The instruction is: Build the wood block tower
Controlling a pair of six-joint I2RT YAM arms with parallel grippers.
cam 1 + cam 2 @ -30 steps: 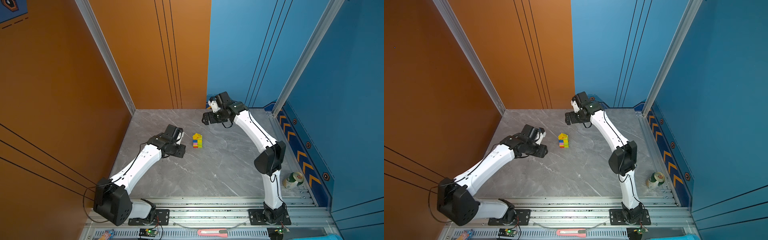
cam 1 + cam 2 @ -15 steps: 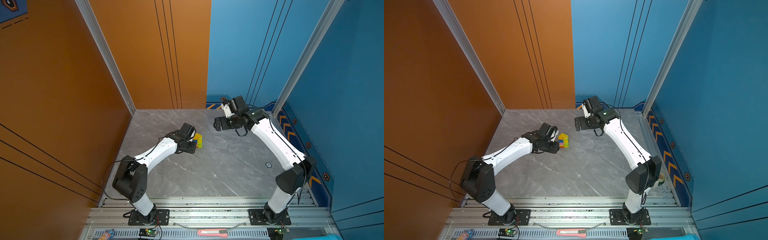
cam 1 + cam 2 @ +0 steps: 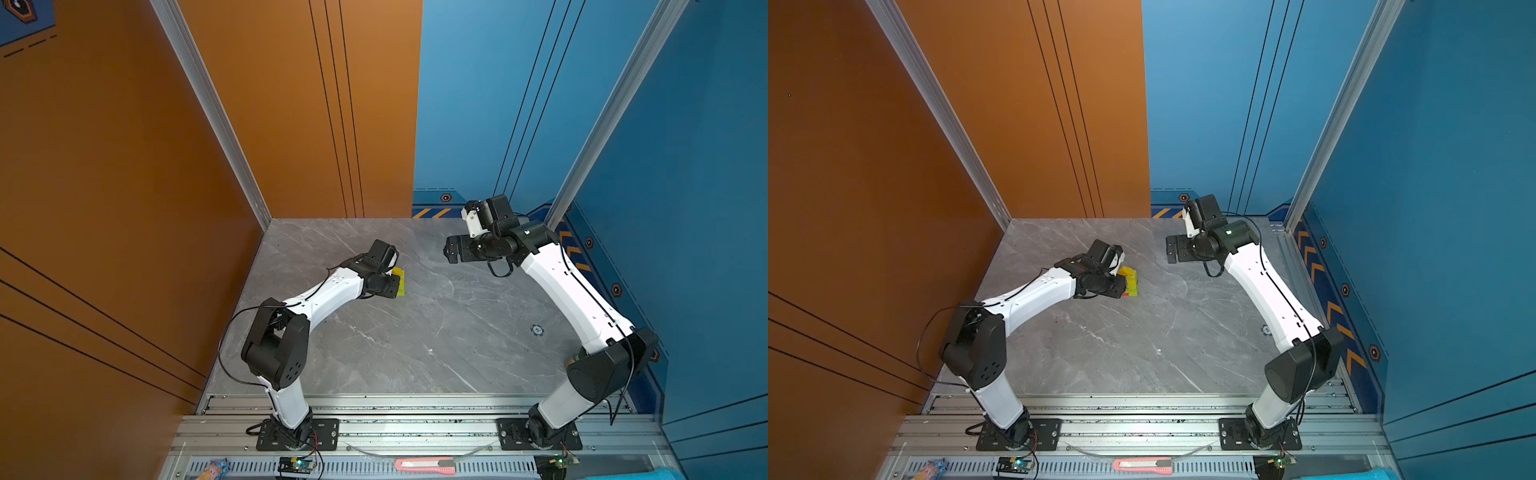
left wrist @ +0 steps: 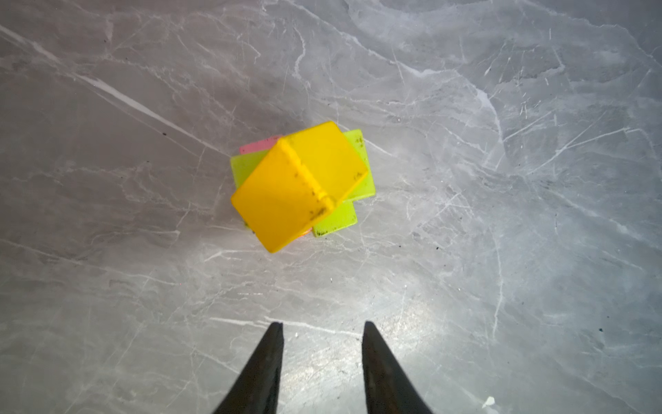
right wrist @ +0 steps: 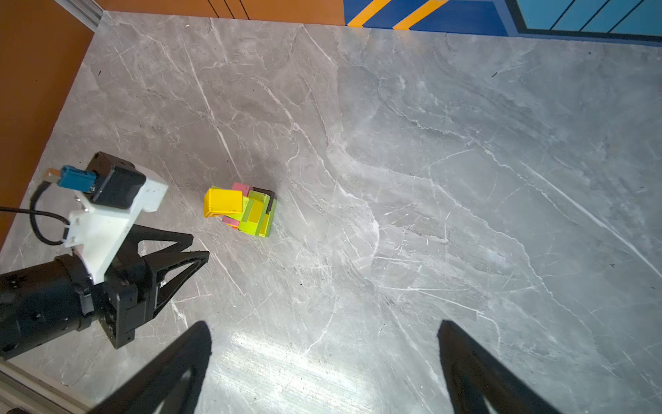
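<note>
As your left gripper [image 4: 322,326] hangs close by the tower [image 4: 301,186], the build looks all but finished.
Its jaws stand narrowly parted and empty; the tower stands on the tabletop [image 3: 415,340] just beside them, yellow roof piece [image 5: 222,203] on top, twisted against the lime-green blocks [image 4: 336,222] beneath. Your right gripper [image 5: 324,329] hangs wide open, empty, well apart. Next, I judge, lift the left straight up and away without brushing the stack.

The left hand [image 5: 200,245] is crowding the tower [image 5: 243,211] on one side; surface [image 5: 430,179] elsewhere is lying open.
</note>
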